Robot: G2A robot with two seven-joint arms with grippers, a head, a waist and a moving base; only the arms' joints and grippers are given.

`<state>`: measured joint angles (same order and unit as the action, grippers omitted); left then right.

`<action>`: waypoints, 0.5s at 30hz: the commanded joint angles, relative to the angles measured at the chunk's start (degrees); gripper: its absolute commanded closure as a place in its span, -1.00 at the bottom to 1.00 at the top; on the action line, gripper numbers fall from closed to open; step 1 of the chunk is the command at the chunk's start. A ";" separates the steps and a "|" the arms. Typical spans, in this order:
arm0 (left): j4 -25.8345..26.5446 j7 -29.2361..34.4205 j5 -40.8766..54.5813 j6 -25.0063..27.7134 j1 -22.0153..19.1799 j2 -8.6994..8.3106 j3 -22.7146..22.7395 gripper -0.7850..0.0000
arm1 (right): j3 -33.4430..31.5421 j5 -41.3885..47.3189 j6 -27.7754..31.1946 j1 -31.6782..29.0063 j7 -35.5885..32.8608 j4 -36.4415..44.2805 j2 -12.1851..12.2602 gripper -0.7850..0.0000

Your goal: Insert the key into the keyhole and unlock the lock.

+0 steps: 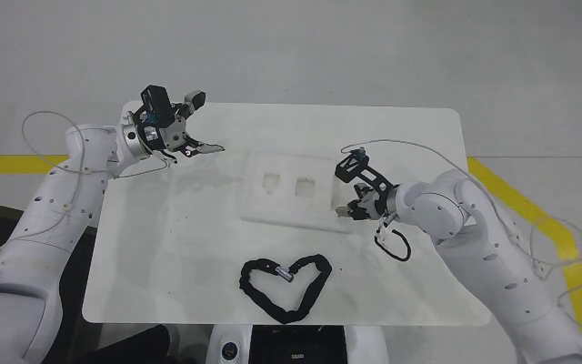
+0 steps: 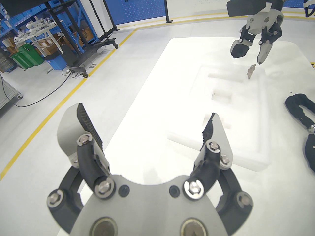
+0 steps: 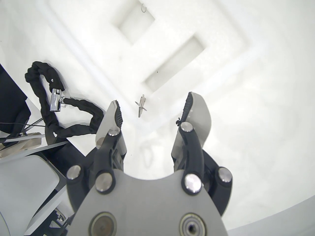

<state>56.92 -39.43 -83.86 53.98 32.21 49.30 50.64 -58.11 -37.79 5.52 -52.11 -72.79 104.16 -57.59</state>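
White worktop with rounded corners, on a pale workshop floor marked with yellow lines.

Item 1: key. Small flat metal key lying on the flat rim of a white foam tray, just beside one of the tray's rectangular recesses. Judged light, stiff, thin and slick. Lying flat, it offers little edge to pinch, though the foam should give a little under the fingertips. Best taken by the broad head end, leaving the blade free for insertion. Which end is the head is too small to tell.

Item 2: chain lock. Black fabric-sleeved chain in a closed loop on the worktop, near the tray on the robot's side, joined by a chrome lock cylinder. Judged heavier than the key. The sleeve looks soft and floppy, the cylinder rigid and slippery, likely to roll or slide under a push unless steadied. Hold at the cylinder, or at the chain just beside it. The keyhole cannot be made out.

Item 3: right hand. Half open and holding nothing, it hangs above the key and apart from it.

Item 4: left hand. Spread wide, empty, over the worktop's far left corner — well apart from key and chain lock.
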 commanded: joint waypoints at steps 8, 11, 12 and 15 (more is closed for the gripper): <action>0.00 0.00 0.00 0.00 0.00 0.00 0.00 -1.00 | 1.72 1.32 -0.08 0.57 0.29 -1.62 -0.46 0.13; 0.00 0.00 0.00 0.00 0.00 0.00 0.00 -1.00 | 2.19 1.52 0.12 0.66 0.23 -2.01 -0.57 0.19; 0.00 0.00 0.00 0.00 0.00 0.00 0.00 -1.00 | 2.32 1.54 0.35 0.67 0.17 -2.12 -0.58 0.22; 0.00 0.00 0.00 0.00 0.00 0.00 0.00 -1.00 | 2.65 1.90 1.25 0.71 0.07 -2.36 -0.63 0.22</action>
<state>56.92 -39.43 -83.86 53.98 32.21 49.30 50.64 -55.55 -36.01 6.47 -51.41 -72.70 101.87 -58.21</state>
